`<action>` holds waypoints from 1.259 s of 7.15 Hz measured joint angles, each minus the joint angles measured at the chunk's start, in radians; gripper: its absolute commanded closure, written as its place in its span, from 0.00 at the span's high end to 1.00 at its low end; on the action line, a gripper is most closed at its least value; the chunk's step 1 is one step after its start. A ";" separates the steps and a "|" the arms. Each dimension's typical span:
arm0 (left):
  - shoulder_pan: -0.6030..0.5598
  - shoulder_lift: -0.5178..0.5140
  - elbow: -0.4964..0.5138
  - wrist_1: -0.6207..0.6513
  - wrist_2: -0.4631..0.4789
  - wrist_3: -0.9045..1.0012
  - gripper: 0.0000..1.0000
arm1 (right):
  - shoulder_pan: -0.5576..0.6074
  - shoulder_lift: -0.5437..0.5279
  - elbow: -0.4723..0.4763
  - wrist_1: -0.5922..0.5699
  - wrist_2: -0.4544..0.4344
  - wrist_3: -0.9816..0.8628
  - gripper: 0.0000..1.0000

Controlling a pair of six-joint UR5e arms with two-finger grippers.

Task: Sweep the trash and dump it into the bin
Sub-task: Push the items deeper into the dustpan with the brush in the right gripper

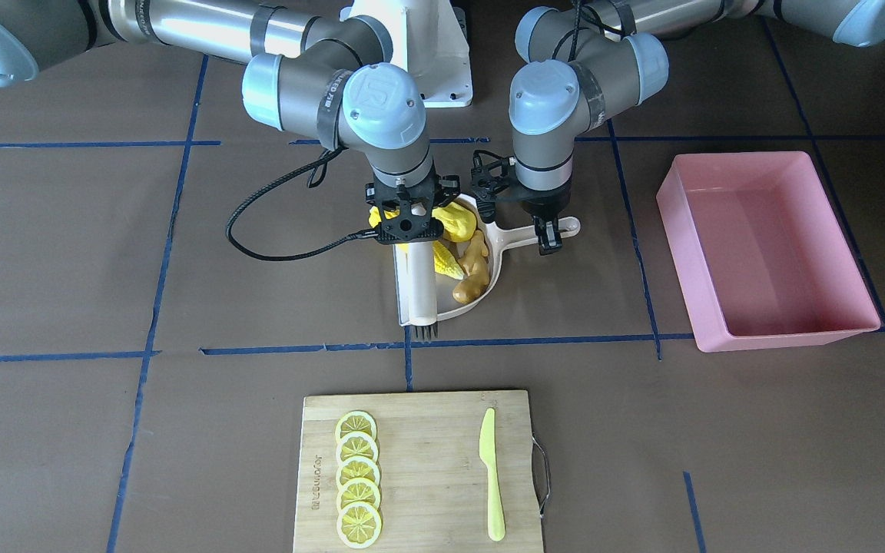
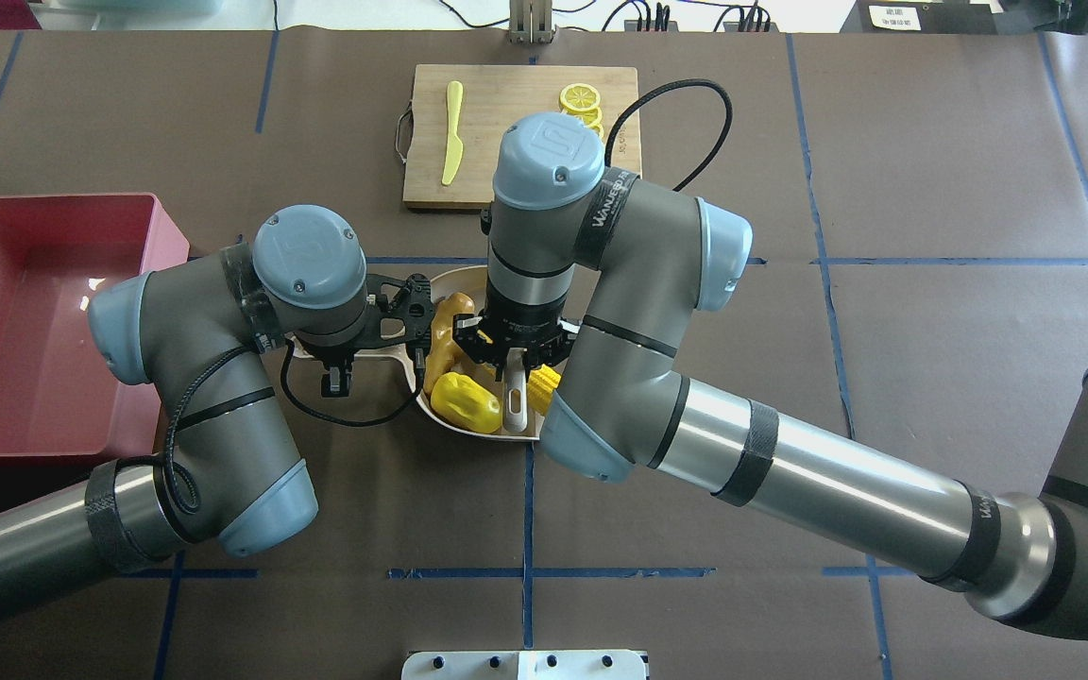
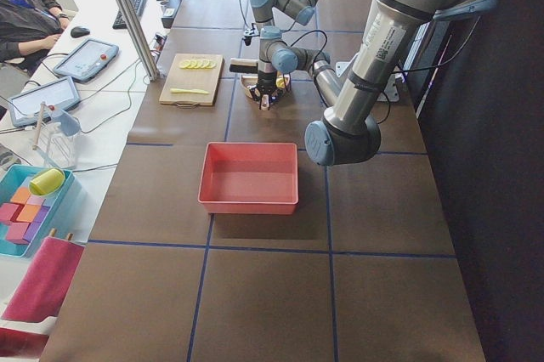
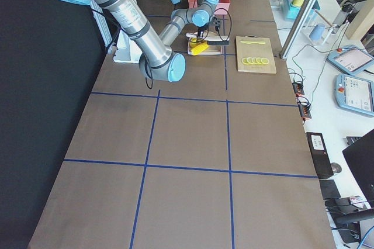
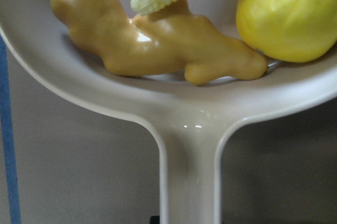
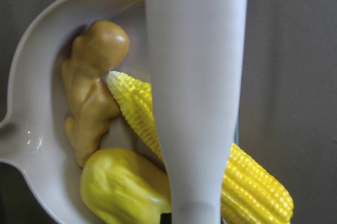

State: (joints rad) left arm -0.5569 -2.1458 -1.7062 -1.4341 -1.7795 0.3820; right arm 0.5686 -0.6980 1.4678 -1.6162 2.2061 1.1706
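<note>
The trash lies in a cream dustpan (image 1: 491,283) at the table's middle: a yellow corn cob (image 1: 447,263), a tan ginger root (image 1: 473,269) and a rounded yellow lump (image 1: 459,220). My left gripper (image 1: 548,238) is shut on the dustpan's handle (image 5: 187,182). My right gripper (image 1: 409,230) is shut on a white brush (image 1: 421,288), which lies along the pan's open edge with the corn cob (image 6: 253,182) against it. Its bristles (image 1: 425,332) point away from the robot. The pink bin (image 1: 765,246) stands apart on my left side, nothing in it.
A wooden cutting board (image 1: 427,430) across the table carries several lemon slices (image 1: 358,480) and a yellow-green knife (image 1: 492,476). A black cable (image 1: 258,238) loops beside my right wrist. Both arms' wrists crowd over the dustpan (image 2: 468,430).
</note>
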 measured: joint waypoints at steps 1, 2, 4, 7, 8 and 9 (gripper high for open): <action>0.000 0.001 0.002 -0.002 0.000 0.000 0.00 | 0.015 -0.042 0.081 -0.064 0.020 -0.005 0.00; 0.000 0.001 0.005 -0.005 0.000 0.000 0.00 | 0.023 -0.086 0.180 -0.141 0.028 -0.010 0.00; 0.001 0.001 0.010 -0.007 0.000 0.000 0.00 | 0.017 -0.144 0.298 -0.259 0.026 -0.014 0.00; 0.001 0.000 0.011 -0.009 -0.001 0.000 0.00 | -0.072 -0.217 0.392 -0.371 -0.061 -0.016 0.00; 0.001 0.000 0.011 -0.009 -0.002 0.000 0.00 | -0.118 -0.228 0.396 -0.388 -0.112 -0.017 0.00; 0.000 0.000 0.010 -0.010 -0.002 0.001 0.00 | -0.147 -0.234 0.395 -0.395 -0.143 -0.017 0.00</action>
State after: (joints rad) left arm -0.5566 -2.1460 -1.6959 -1.4438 -1.7819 0.3829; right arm 0.4220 -0.9316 1.8630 -2.0107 2.0629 1.1536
